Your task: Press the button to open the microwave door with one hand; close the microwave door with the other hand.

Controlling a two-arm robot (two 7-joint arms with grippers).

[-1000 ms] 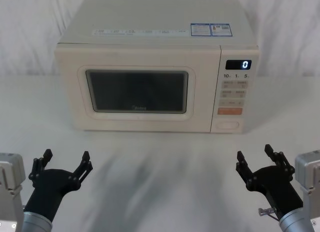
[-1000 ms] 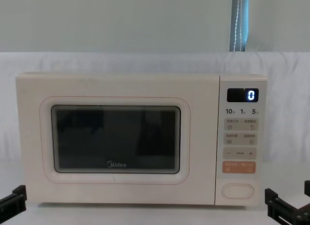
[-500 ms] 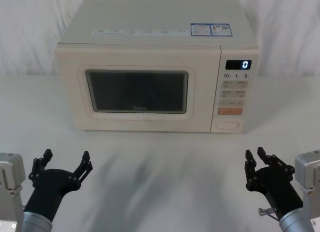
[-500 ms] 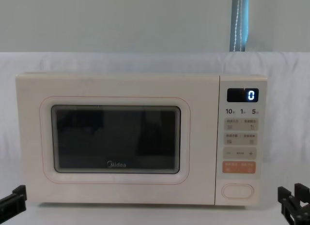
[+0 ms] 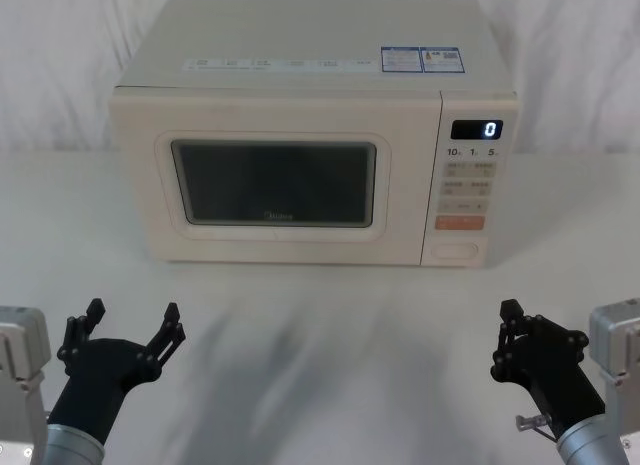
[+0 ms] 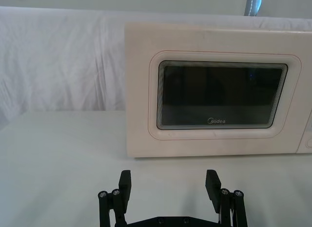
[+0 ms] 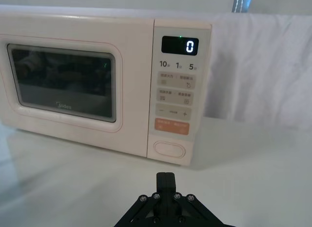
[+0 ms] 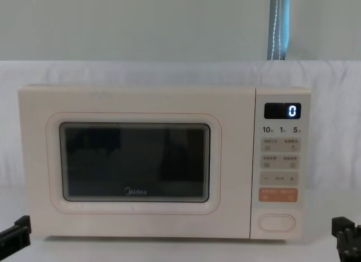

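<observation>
Head view: I see the button [image 5: 456,251] low on the panel, well ahead of the right gripper [image 5: 514,314], jaws pressed together. Left gripper [image 5: 130,321] spread, facing the closed door [image 5: 275,180].

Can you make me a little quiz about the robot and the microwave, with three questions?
1. True or false: the microwave door is swung open.
2. Which gripper has its fingers spread apart? A) left gripper B) right gripper
3. Fill in: the display on the control panel shows the number ___.

Key:
1. False. The door sits flat and closed.
2. A. The left gripper's fingers stand wide apart; the right gripper's are pressed together. Both wait on the table's near side, short of the button.
3. 0
</observation>
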